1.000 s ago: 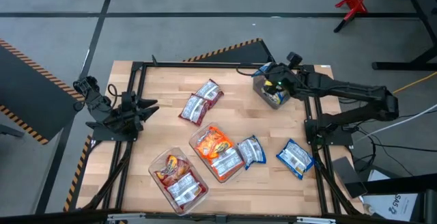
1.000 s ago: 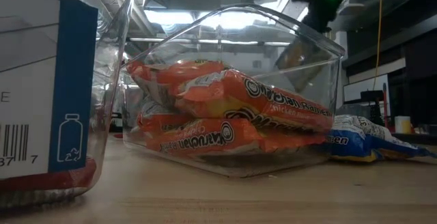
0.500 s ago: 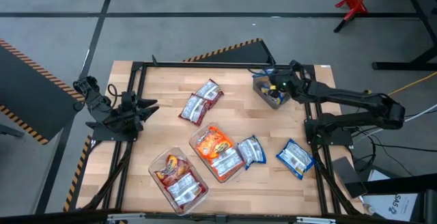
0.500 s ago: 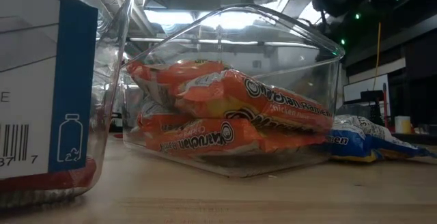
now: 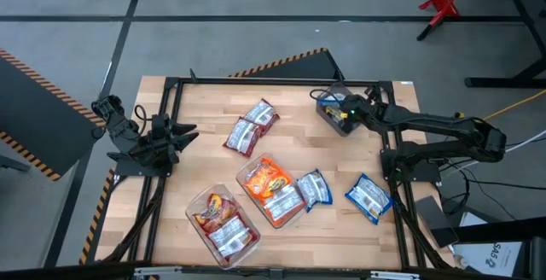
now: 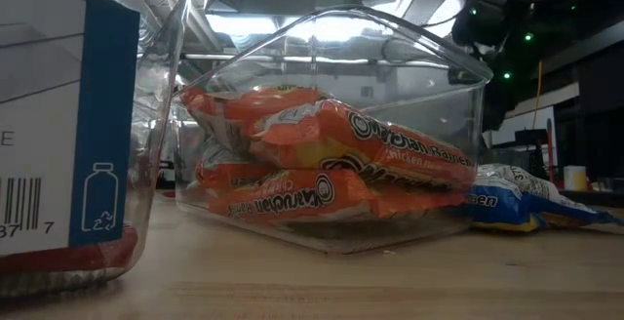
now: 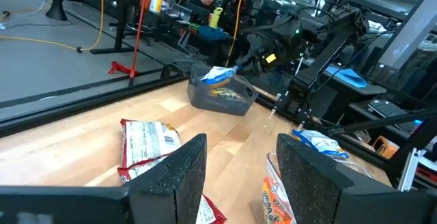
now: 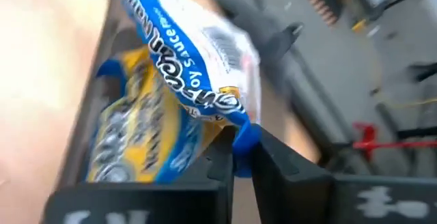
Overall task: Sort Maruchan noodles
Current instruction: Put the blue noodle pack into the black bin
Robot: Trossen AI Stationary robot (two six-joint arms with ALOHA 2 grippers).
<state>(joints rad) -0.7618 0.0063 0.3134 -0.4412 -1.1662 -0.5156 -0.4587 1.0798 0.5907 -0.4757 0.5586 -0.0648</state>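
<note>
My right gripper (image 5: 345,109) is over the dark grey tub (image 5: 334,121) near the table's far right corner, shut on a blue noodle packet (image 8: 198,53). More blue packets (image 8: 136,142) lie inside that tub. Two blue packets (image 5: 314,188) (image 5: 368,197) and a red pair (image 5: 251,126) lie flat on the table. Orange packets (image 5: 271,190) fill one clear tub and red ones (image 5: 223,220) another. My left gripper (image 7: 235,176) waits open at the table's left edge. My right gripper pinches the blue packet by a corner of its sealed edge (image 8: 244,134) between the two fingertips. The packet sticks out beyond the fingers, tilted, above the blue packets in the dark tub. Whether its far end rests on them I cannot tell.
The black frame rails (image 5: 391,156) run close beside the dark tub and along the table's sides. Bare wood (image 5: 205,101) shows on the far left part of the table. In the low view the orange tub (image 6: 331,164) and a labelled clear tub (image 6: 68,115) stand close.
My right arm has sunk lower over the dark grey tub and its wrist has shifted a little toward the table's right edge. The loose packets, the tubs and my left arm have stayed put.
</note>
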